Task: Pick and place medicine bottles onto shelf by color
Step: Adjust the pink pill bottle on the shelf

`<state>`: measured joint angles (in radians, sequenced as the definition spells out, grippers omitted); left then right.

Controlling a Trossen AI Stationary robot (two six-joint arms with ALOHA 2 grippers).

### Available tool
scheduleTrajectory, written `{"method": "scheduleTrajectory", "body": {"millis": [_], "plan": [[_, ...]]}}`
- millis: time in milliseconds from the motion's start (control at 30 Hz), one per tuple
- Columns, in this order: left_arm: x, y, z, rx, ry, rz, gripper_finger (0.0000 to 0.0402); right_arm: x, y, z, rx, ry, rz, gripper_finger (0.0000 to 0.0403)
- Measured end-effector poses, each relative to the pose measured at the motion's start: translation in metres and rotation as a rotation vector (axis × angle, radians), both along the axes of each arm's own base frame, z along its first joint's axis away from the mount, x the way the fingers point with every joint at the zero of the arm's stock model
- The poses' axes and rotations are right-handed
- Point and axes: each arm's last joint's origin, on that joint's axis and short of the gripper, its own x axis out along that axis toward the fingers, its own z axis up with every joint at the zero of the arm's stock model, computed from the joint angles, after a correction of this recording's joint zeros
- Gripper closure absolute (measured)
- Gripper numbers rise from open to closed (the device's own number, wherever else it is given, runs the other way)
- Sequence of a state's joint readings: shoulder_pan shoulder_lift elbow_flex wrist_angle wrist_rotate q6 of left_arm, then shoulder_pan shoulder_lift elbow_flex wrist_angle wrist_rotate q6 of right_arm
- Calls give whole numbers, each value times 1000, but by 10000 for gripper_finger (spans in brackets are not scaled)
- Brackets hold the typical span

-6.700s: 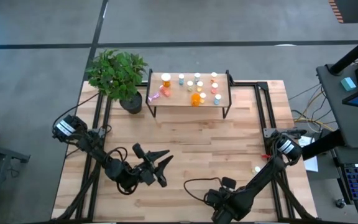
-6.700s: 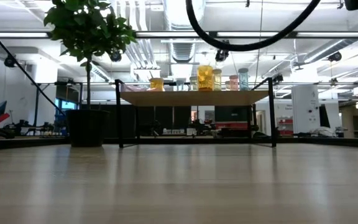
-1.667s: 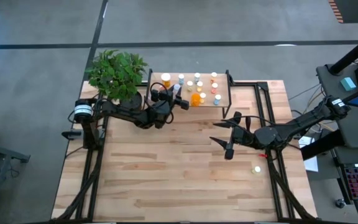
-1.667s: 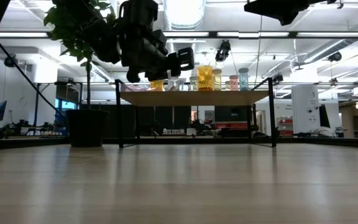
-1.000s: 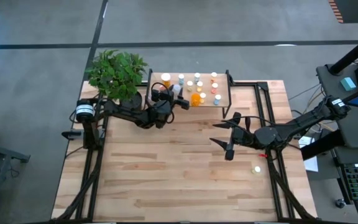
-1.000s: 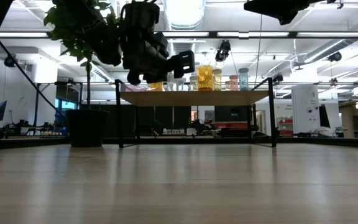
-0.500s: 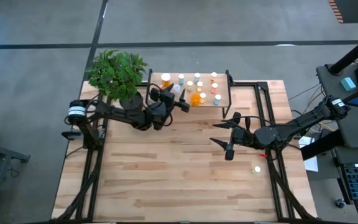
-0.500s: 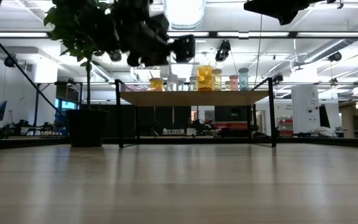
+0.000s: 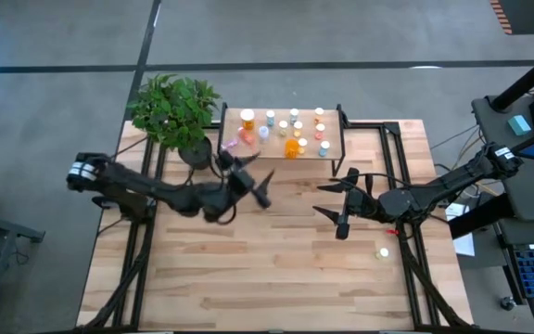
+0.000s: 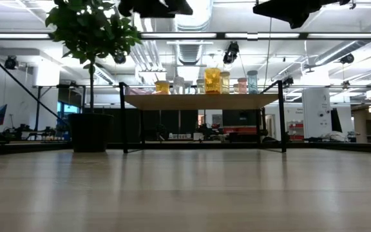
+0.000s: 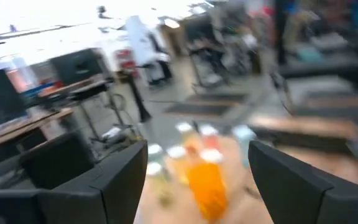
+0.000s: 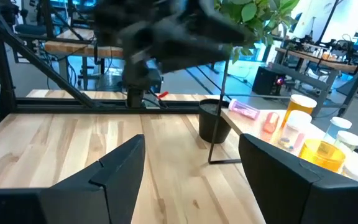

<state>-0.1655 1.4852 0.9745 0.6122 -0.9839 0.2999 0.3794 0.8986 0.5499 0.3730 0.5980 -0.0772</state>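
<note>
Can see most of the medicine bottles already upright on the shelf, at the far side of the table next to the potted plant. Among them, find the larger orange bottle near the front edge and a pink bottle lying on its side at the left end.

Still to place, by judgement: one small yellowish bottle, alone on the table, well apart from the shelf and near the right edge. Looks upright in the high view (only a pale dot from above, so cannot be sure of the long axis).

Find the left gripper just in front of the shelf, raised, with fingers spread wide and nothing between them. Find the right gripper over the middle of the table, fingers also spread apart and empty.

Clearly nearer to the stray bottle on the right side. However, pointing away from it: lies behind the fingertips, back along the right arm and further from the shelf. So probably necessary to pull back and turn downward before any closing around the cap or body, approaching from above if indeed upright.
</note>
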Motion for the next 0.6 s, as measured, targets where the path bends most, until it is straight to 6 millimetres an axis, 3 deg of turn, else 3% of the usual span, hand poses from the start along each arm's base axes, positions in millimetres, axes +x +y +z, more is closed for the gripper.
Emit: {"method": "scheduleTrajectory", "body": {"millis": [100, 200, 333, 600], "plan": [[-11, -19, -6, -19, 126, -69, 141, 0, 0, 0, -1, 1, 0, 156], [-22, -21, -9, -146, 207, -114, 148, -1, 0, 1, -7, -2, 0, 159], [-33, -6, -9, -360, 387, -153, 164, -2, -1, 2, -8, -8, 1, 157], [-25, 46, -12, -475, 673, -5, 180, -1, -1, 7, -31, -7, 2, 161]]}}
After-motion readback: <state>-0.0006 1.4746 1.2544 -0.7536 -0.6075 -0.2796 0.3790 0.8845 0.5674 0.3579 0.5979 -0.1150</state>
